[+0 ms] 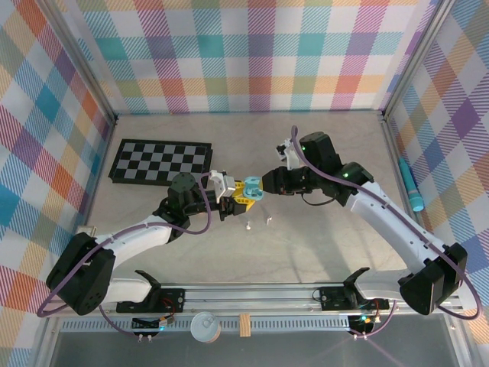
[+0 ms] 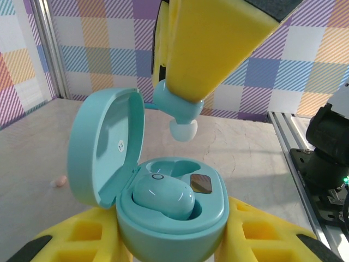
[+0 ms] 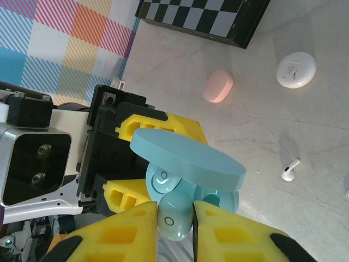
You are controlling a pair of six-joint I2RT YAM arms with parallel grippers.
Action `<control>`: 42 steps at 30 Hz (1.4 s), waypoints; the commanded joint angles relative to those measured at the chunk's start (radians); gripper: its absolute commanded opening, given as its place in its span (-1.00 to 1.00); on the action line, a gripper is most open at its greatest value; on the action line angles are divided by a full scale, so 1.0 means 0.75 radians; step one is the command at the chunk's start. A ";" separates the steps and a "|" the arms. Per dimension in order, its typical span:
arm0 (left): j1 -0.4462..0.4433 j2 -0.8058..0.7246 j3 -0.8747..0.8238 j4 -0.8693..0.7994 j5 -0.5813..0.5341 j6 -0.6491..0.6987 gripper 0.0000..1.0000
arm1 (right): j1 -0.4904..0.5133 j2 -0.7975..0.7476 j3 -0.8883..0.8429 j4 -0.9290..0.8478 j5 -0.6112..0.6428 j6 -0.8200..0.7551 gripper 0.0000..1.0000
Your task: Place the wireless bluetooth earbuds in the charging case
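Yellow pads of the right tool are closed narrowly on the held earbud, a light blue piece pinched between the two fingertips. The left tool is clamped on the base of the charging case, one yellow finger on each side, so the case is carried clear of the tabletop.

Position: in the left wrist view the held earbud hangs directly above the open case, over the rear well, which is vacant. A gap shows between its tip and the case rim, so the two are apart. In the top view both tools meet over the middle of the tabletop with the case between them.

Orientation: the held earbud's long axis runs near upright, slightly tilted. Its white silicone tip points down toward the case, and its body is up between the fingers.

Case condition: the lid stands open and upright on the hinge side. The seated earbud, also light blue, lies in the front well with its long axis across the case and its ring mark facing up.

Surroundings: a pink case, a white case and a white earbud lie on the tabletop, well apart from the tools. A chessboard lies further back.
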 commanded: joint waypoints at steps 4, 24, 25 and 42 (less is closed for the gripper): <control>-0.011 -0.010 0.031 0.097 0.036 -0.032 -0.53 | -0.007 0.003 -0.013 0.017 -0.037 -0.005 -0.57; -0.011 -0.028 0.036 0.138 0.025 -0.050 -0.54 | -0.011 0.041 -0.038 0.020 -0.036 0.006 -0.56; -0.012 -0.026 0.036 0.138 0.028 -0.050 -0.54 | -0.012 0.043 -0.039 0.024 -0.041 0.007 -0.56; -0.011 -0.039 0.025 0.067 -0.028 0.016 -0.54 | -0.016 -0.092 -0.052 0.019 0.043 -0.095 -0.07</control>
